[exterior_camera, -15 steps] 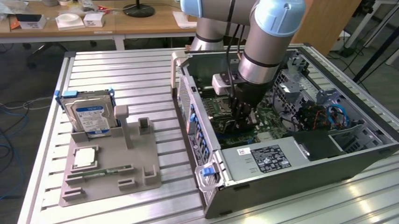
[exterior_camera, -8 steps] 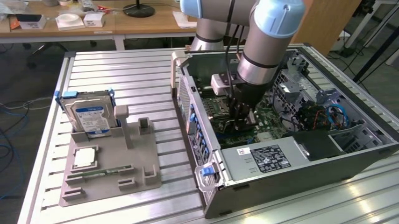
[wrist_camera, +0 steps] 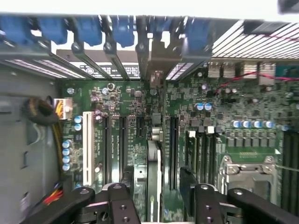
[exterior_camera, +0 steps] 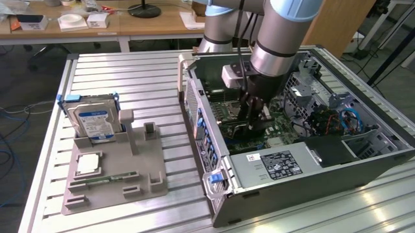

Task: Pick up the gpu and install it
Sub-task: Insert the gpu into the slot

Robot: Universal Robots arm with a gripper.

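The gpu [wrist_camera: 153,179] appears edge-on in the wrist view as a thin dark card. It stands upright in a long slot of the green motherboard [wrist_camera: 233,107], and its far end reaches the metal bracket row [wrist_camera: 156,58] at the case wall. My gripper [wrist_camera: 159,198] straddles the card with its jaws open. Each black finger [wrist_camera: 122,205] stands a little off the card's side. In the exterior view the gripper [exterior_camera: 254,121] reaches straight down into the open computer case [exterior_camera: 279,165], over the motherboard's middle.
A grey fixture [exterior_camera: 146,187] on the slatted aluminium table holds a silver hard drive [exterior_camera: 94,119], a small square chip [exterior_camera: 87,164] and a green memory stick [exterior_camera: 107,178]. Inside the case are drive cages, blue cables [exterior_camera: 350,119] and the CPU socket [wrist_camera: 247,172].
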